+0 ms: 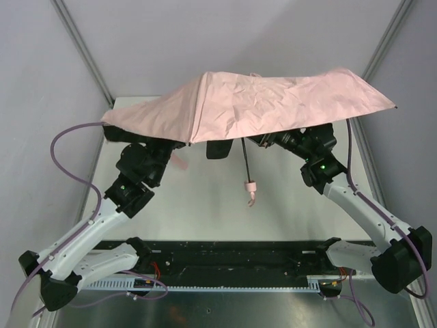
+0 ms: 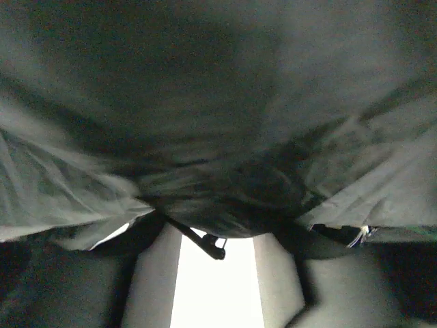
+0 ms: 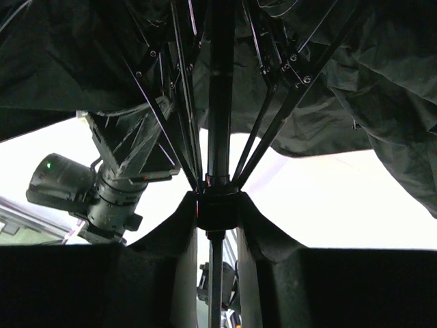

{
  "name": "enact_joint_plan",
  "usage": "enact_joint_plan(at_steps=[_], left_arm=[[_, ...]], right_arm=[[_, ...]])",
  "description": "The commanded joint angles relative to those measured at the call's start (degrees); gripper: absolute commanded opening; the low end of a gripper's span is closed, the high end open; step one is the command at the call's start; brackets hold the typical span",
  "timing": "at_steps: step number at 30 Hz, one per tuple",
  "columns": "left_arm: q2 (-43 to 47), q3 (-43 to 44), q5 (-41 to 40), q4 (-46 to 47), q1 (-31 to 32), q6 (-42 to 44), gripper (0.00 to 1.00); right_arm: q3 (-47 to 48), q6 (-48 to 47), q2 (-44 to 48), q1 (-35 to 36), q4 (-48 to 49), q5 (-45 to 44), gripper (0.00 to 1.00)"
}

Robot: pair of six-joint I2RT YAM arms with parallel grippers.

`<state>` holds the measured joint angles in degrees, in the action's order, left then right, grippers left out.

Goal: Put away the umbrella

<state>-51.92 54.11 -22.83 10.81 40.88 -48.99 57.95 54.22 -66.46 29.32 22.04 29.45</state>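
Observation:
The umbrella is spread open, and its pale pink canopy covers both grippers from above. Its slim black shaft hangs down to the small pink handle above the table. In the right wrist view, my right gripper is shut on the black runner where the ribs meet the shaft. My left gripper stands open under the canopy's left edge. Fabric drapes over its fingers, and a dark rib tip hangs in the gap without touching either one.
The white table lies under the umbrella. A black rail with cables runs along the near edge between the arm bases. Metal frame posts and white walls enclose the back. My left arm shows in the right wrist view.

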Motion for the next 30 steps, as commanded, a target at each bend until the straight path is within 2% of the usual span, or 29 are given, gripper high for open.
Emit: enact_joint_plan(at_steps=[1,3,5,9,12,14,19,22,25,30], left_arm=[[-1.24,3.13,-0.84,5.75,-0.46,7.52,0.34],[-2.11,3.47,3.93,6.05,-0.41,9.09,0.2],[-3.2,3.05,9.75,6.06,0.52,8.74,0.11],[-5.0,-0.75,14.52,6.23,5.53,8.05,0.04],[-6.25,-2.18,17.33,6.13,6.94,8.43,0.07],[-6.02,-2.3,18.62,5.58,6.89,9.98,0.15],[-1.68,-3.48,18.96,1.87,6.36,11.83,0.59],[2.28,-6.36,22.98,0.65,6.25,13.81,0.79],[7.64,-9.74,29.12,-1.66,5.94,15.6,0.87],[17.79,-14.64,45.11,-4.96,5.84,20.54,0.91]], right_arm=[[0.58,-4.05,2.14,2.89,2.76,1.52,0.0],[0.58,-5.2,1.64,4.11,3.41,0.31,0.0],[0.65,-4.78,0.07,4.92,7.08,-0.24,0.0],[1.22,-1.64,-3.94,5.43,16.18,-1.06,0.0],[2.56,-0.12,-6.22,5.5,18.3,-1.95,0.0],[2.79,0.13,-6.49,5.6,18.1,-2.54,0.0],[2.2,-1.66,-3.76,5.19,12.71,-6.16,0.0],[1.86,-1.55,-3.24,2.19,11.45,-5.04,0.0],[1.71,-2.08,-4.0,-1.9,13.58,-0.31,0.0],[3.05,-4.56,-6.81,-8.92,14.64,10.83,0.0]])
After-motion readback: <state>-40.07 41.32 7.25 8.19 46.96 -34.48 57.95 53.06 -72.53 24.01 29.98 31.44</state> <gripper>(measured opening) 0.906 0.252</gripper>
